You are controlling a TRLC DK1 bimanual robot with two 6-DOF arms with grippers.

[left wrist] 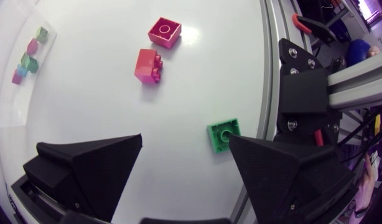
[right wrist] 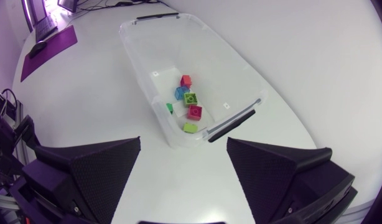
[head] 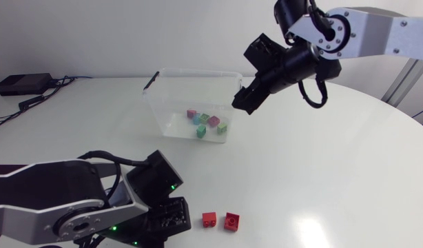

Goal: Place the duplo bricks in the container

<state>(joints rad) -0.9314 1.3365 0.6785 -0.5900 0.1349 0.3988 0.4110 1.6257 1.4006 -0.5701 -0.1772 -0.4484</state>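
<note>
Smooth plastics on a white, faintly glossy surface [head: 322, 165]
The container [head: 155, 103] is clear, smooth plastic. The bricks [head: 206, 124] inside it and the red bricks [head: 232, 220] well apart from it are shiny moulded plastic. The left hand [left wrist: 186, 140] and right hand [right wrist: 184, 141] are matte black. Above the container, the arm link [head: 377, 31] looks like satin silver-grey metal.
</note>
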